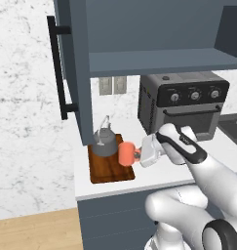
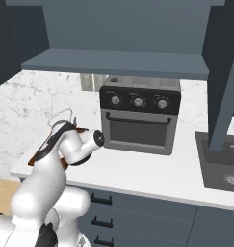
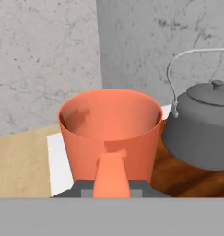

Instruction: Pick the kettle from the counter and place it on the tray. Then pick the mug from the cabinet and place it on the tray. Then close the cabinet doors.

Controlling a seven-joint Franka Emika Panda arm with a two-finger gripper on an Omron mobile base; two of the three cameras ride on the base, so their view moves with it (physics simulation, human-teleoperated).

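My gripper (image 1: pixel 137 155) is shut on the loop handle of the orange mug (image 1: pixel 126 154), which it holds upright over the right side of the wooden tray (image 1: pixel 110 172). The grey kettle (image 1: pixel 104 141) stands on the tray's far part, just left of the mug. In the hand view the mug (image 3: pixel 111 124) is close in front, its handle between my gripper (image 3: pixel 112 189), with the kettle (image 3: pixel 203 126) to its right on the tray (image 3: pixel 178 177). I cannot tell whether the mug touches the tray. The cabinet (image 1: pixel 164 62) hangs above, and its left door (image 1: pixel 73 63) and right door (image 2: pixel 229 87) stand open.
A black toaster oven (image 1: pixel 186 100) stands on the white counter (image 1: pixel 159 173) right of the tray, close behind my arm. A dark sink (image 2: pixel 222 166) is set into the counter at the far right. The open left door's bar handle (image 1: pixel 56 68) juts out high up to the left of the tray.
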